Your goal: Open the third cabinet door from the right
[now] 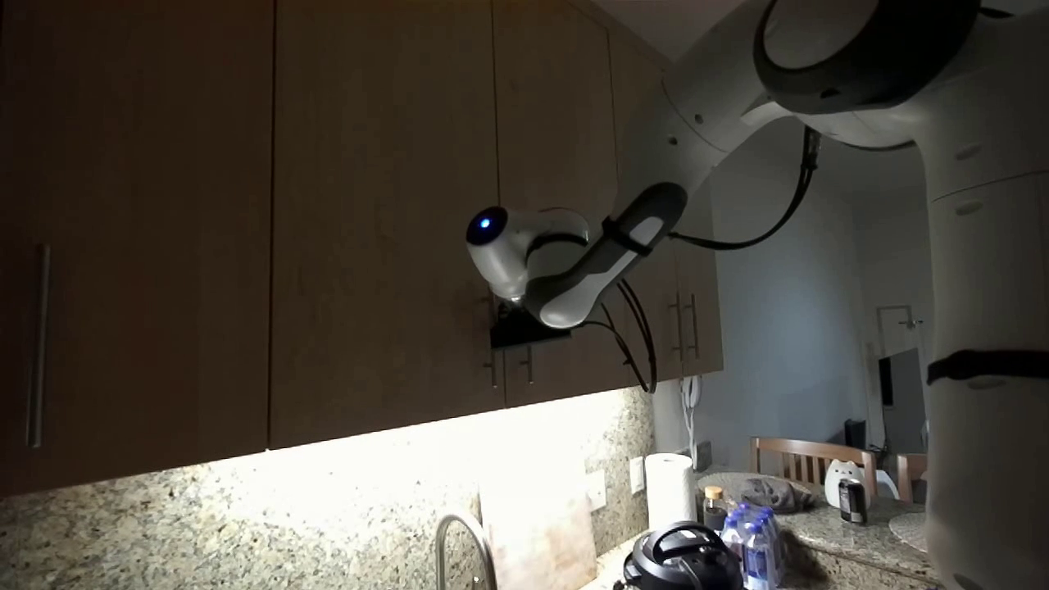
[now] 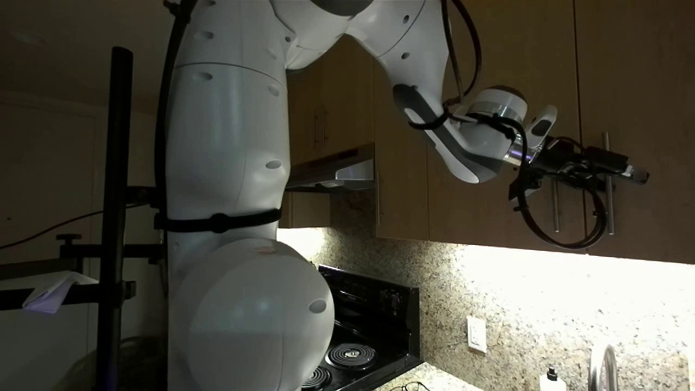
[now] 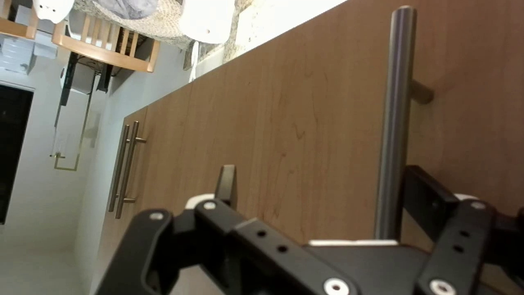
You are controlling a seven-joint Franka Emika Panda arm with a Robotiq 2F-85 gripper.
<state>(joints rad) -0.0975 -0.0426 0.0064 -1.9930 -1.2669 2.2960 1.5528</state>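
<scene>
The third cabinet door from the right (image 1: 557,123) is flat brown wood and looks shut; it also shows in an exterior view (image 2: 646,81) and fills much of the wrist view (image 3: 294,123). Its slim metal bar handle (image 3: 397,123) stands out from it. The handle's lower part also shows in both exterior views (image 1: 529,366) (image 2: 610,212). My gripper (image 3: 321,172) is open at the door. In the wrist view the handle lies between the fingers, close beside the right finger; I cannot tell whether they touch. Part of the handle is hidden behind the gripper body.
The neighbouring door's handle (image 2: 556,206) is close beside the gripper. Two paired handles (image 3: 123,172) are farther along the cabinets. A cable loop (image 2: 564,245) hangs below the wrist. Below are a faucet (image 1: 463,524), a black cooker (image 1: 684,561) and a paper roll (image 1: 670,492).
</scene>
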